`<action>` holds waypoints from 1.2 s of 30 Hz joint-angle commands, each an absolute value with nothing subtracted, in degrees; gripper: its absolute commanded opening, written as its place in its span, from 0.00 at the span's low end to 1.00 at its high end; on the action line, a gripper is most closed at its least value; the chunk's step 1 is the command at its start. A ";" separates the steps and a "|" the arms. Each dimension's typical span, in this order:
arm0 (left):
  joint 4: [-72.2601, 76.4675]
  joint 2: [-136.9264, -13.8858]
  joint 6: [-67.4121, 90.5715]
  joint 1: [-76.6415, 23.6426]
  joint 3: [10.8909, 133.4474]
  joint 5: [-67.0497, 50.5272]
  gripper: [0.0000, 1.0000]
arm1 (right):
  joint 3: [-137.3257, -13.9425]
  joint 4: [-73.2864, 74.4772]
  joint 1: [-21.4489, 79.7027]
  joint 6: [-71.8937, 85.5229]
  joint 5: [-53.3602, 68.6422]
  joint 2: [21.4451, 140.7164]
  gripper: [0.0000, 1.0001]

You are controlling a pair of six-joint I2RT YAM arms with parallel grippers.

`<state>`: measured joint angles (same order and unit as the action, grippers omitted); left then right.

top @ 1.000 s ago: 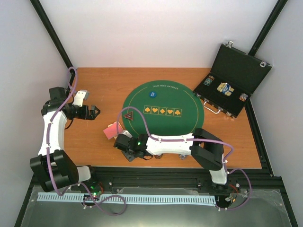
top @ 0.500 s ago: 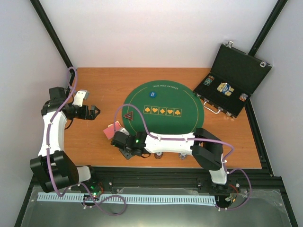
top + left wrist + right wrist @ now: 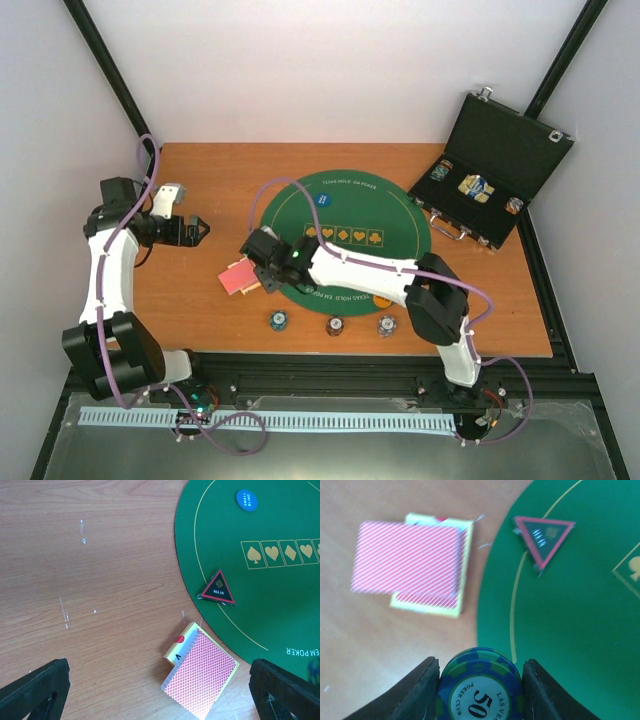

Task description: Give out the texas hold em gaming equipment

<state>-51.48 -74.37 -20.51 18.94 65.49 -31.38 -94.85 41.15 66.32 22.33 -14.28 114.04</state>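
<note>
Brown wooden counter [image 3: 220, 190] carries a large round green felt mat [image 3: 350, 205] at centre. A pile of red-backed playing cards [image 3: 236, 277] lies just off the mat's left edge. Three small round striped poker chips [image 3: 335, 325] sit in a row near the front edge. An open black hard case [image 3: 510, 140] occupies the rear right corner.

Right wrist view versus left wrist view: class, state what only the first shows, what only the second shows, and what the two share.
Only the right wrist view: a blue poker chip marked 50, clamped in the right gripper. Only the left wrist view: the small-blind button, the full row of suit symbols, and the left gripper, open and empty. Both: the red-backed cards on the wooden table beside the green mat, and the triangular all-in marker on the mat.
</note>
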 commanded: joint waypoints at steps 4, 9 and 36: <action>-53.17 -75.44 -19.31 19.73 68.97 -32.85 1.00 | -103.33 42.45 59.18 18.46 -12.13 124.29 0.19; -53.10 -75.68 -19.51 19.86 69.48 -32.72 1.00 | -110.58 44.63 57.63 17.78 -10.97 131.60 0.17; -54.12 -74.57 -19.46 20.04 70.64 -33.98 1.00 | -112.72 47.48 56.95 19.05 -10.38 132.25 0.64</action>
<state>-52.82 -75.24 -20.12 19.53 67.70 -32.53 -111.00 44.99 57.19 19.25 -9.69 135.28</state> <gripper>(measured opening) 0.996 0.629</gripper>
